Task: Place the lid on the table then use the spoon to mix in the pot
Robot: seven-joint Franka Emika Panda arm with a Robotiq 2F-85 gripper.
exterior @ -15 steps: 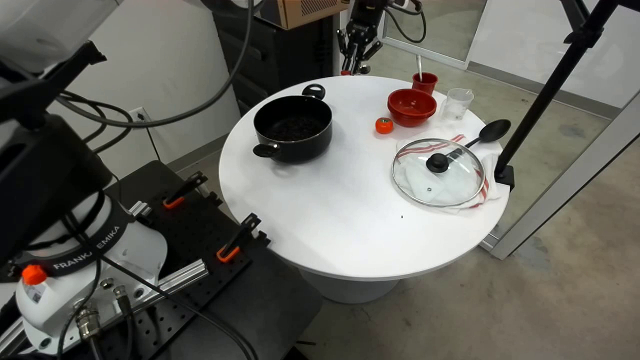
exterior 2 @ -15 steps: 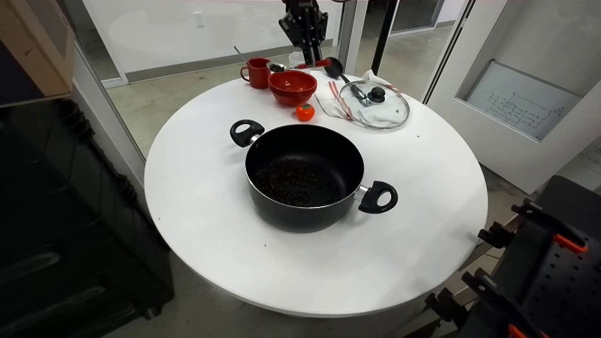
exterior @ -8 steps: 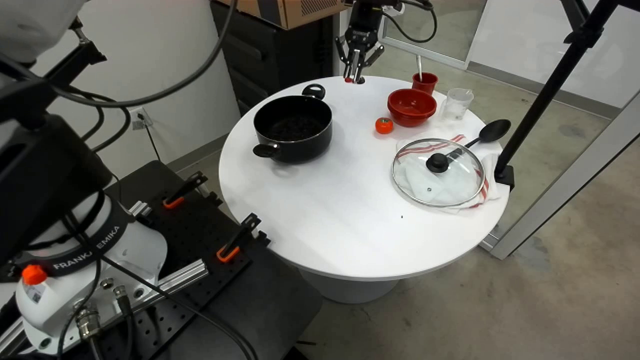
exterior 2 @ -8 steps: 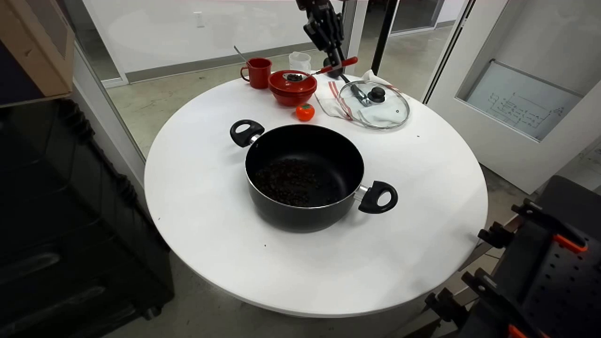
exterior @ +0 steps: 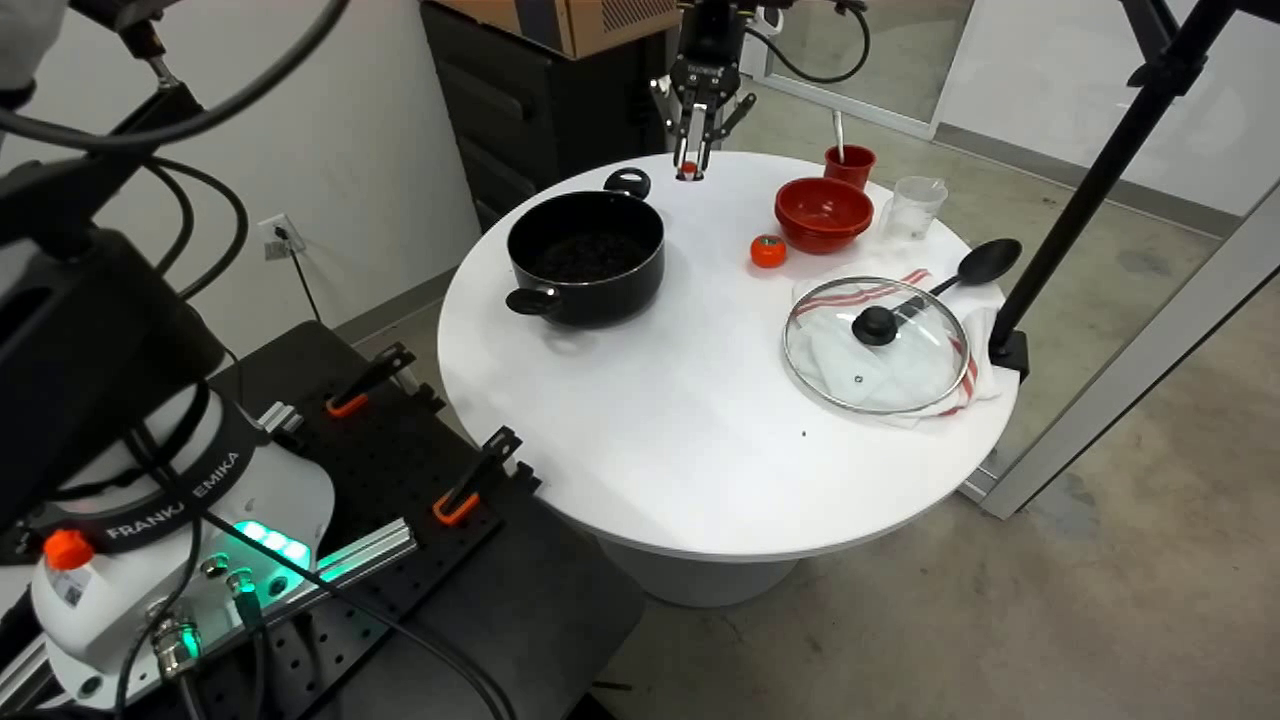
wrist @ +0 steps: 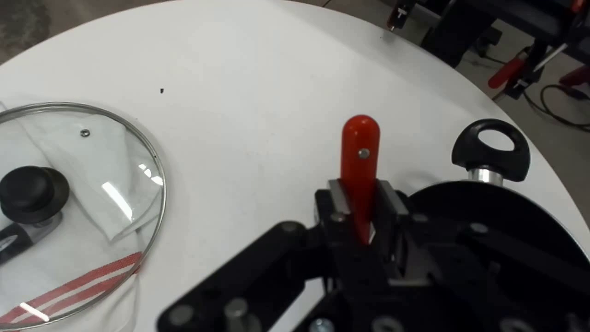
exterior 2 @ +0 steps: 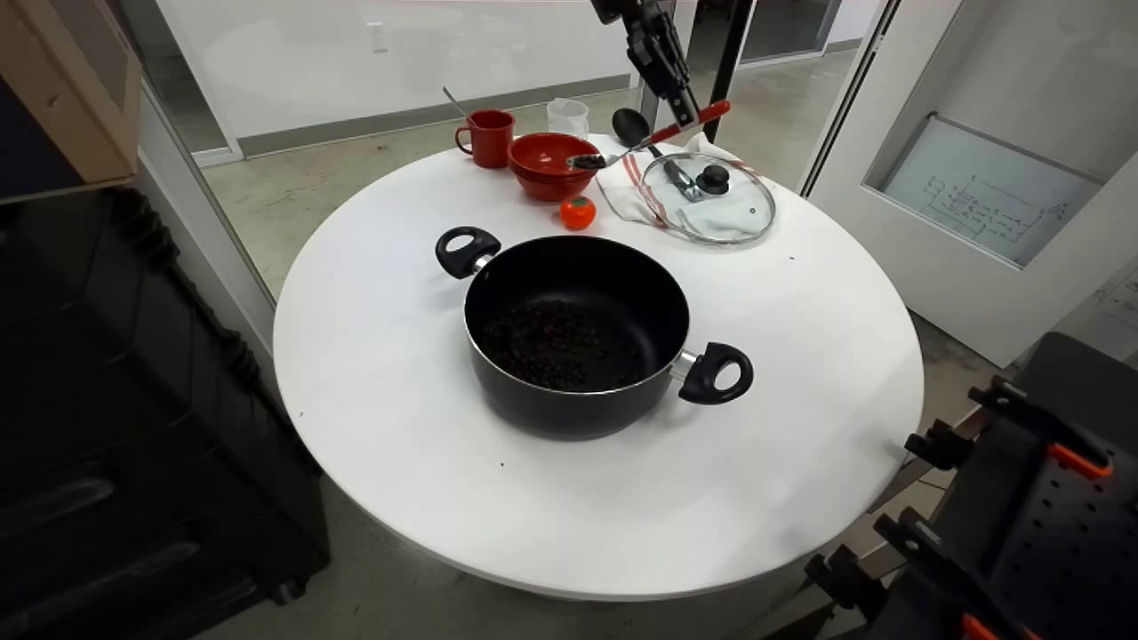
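1. Currently, gripper [wrist: 364, 198] is holding the spoon [exterior 2: 660, 135] clamped by its red handle, in the air over the table [exterior: 640, 440], tilted head-down.
2. Spoon's head is carrying dark bits [exterior 2: 588, 162] and is overlapping the stacked red bowls [exterior 2: 551, 187] in an exterior view; depth is hard to judge, so can't tell whether it's right above them.
3. Pot [exterior 2: 573, 411] is standing on the table, more dark bits lying inside; gripper is blocking part of it in the wrist view.
4. Lid [exterior: 878, 335] is lying on a striped cloth [exterior: 984, 380], well apart from the pot, a black utensil [exterior: 990, 262] running partly underneath.
5. Orange fruit [exterior 2: 578, 213] is sitting between pot and bowls, close to the bowls.
6. Red mug [exterior 2: 492, 147] is standing just beside the bowls, a thin utensil [exterior: 839, 135] sticking out; clear cup [exterior: 912, 212] is standing near.
7. Black pole [exterior: 1070, 210] is rising at the table edge, beside the cloth.
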